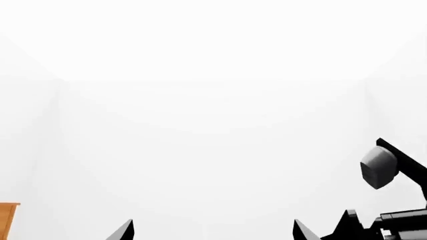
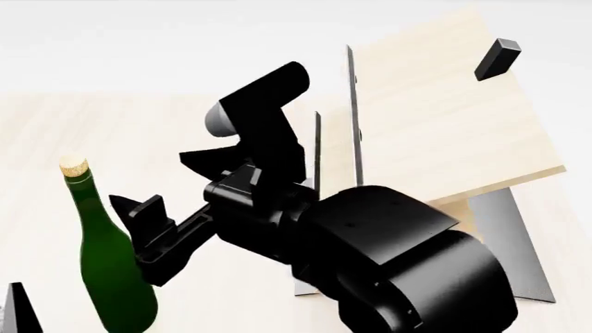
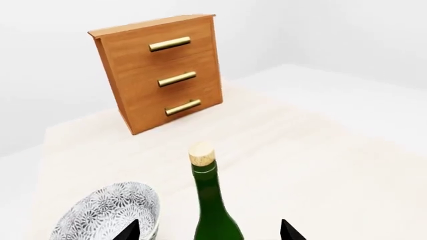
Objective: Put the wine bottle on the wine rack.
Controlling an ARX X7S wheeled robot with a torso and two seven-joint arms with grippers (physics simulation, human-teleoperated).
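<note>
The wine bottle (image 2: 113,267), dark green with a tan cork, stands upright on the pale table at the left of the head view. My right gripper (image 2: 141,239) reaches in from the right, close beside it. In the right wrist view the wine bottle (image 3: 212,210) rises between the two spread fingertips of the right gripper (image 3: 210,233), which is open and touches nothing. The wine rack (image 2: 444,111) stands to the right, a slanted light-wood panel with a black peg (image 2: 498,59) on a dark grey base. My left gripper (image 1: 213,232) is open and empty, facing white wall.
An orange-brown cabinet (image 3: 160,75) with brass handles stands at the far end of the table. A patterned bowl (image 3: 107,215) sits close beside the bottle. The bowl's edge (image 2: 19,309) shows at the lower left of the head view. The right arm (image 2: 389,263) covers the rack's lower front.
</note>
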